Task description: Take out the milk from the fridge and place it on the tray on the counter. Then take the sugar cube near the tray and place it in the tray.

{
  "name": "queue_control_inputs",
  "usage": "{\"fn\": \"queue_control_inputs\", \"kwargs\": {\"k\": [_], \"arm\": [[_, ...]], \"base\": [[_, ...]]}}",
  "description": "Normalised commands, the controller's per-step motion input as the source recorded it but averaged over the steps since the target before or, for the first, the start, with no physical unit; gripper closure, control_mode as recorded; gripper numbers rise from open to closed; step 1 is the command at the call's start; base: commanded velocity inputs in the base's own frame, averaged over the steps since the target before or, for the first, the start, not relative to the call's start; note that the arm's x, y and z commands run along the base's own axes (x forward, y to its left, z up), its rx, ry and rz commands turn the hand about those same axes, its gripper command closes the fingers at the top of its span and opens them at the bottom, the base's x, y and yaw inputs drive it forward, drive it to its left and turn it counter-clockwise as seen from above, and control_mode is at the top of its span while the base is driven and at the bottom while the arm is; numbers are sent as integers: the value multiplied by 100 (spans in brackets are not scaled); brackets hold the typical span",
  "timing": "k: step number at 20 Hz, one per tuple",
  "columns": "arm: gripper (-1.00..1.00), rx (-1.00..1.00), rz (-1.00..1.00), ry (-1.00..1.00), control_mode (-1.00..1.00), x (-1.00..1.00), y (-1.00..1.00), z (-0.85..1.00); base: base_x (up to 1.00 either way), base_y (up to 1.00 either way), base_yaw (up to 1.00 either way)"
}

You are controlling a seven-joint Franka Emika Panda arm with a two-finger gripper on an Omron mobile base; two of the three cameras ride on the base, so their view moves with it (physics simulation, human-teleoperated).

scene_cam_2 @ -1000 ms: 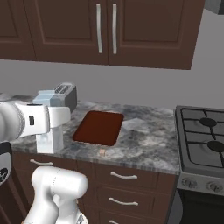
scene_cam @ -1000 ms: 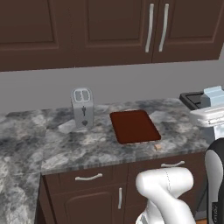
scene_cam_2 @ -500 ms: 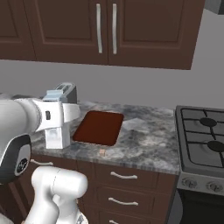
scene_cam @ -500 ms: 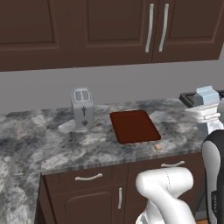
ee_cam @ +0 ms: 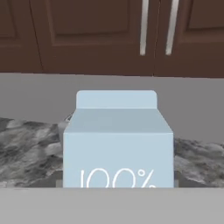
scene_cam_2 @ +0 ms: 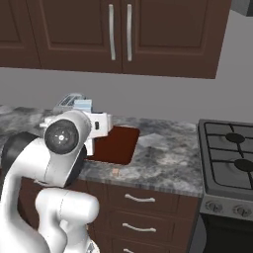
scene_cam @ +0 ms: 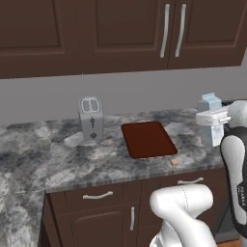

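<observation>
- Left base view: the milk (scene_cam: 209,103) sits at the right edge of the frame, held upright in the end effector (scene_cam: 212,126), which is clamped on the carton's sides. It hangs in the air in front of the counter, still short of the tray (scene_cam: 147,139). My reading is that it is held level so that it can be set down standing. The tray lies bare at centre, flat side up. A small sugar cube (scene_cam: 174,162) rests just off the tray's lower right corner, near the worktop's front edge. The toaster (scene_cam: 90,117) stands left of the tray, apart from it.
- Right base view: the arm's round joint fills the left middle. The carton's top peeks above it, with the tray just to its right. The cube lies below the tray, close to the edge.
- Hand view: the carton's face, printed "100%", fills the centre, upright and square to the camera. This suggests a firm, centred grip. The carry step is still under way: the milk must move forward over the tray before lowering.
</observation>
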Motion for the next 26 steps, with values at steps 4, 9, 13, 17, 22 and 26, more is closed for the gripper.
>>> {"fn": "queue_control_inputs", "kwargs": {"k": [4, 9, 13, 17, 22, 26], "arm": [[100, 13, 30, 0, -100, 81, -24, -42], [100, 3, 28, -8, -100, 60, -34, -39], [100, 6, 27, -3, -100, 66, -9, -44], [100, 13, 27, 0, -100, 80, 0, -24], [100, 8, 24, 0, -100, 81, 6, -33], [100, 0, 14, -9, -100, 43, 20, -26]], "base": [[0, 0, 0], [0, 0, 0], [0, 0, 0], [0, 0, 0], [0, 0, 0], [0, 0, 0]]}}
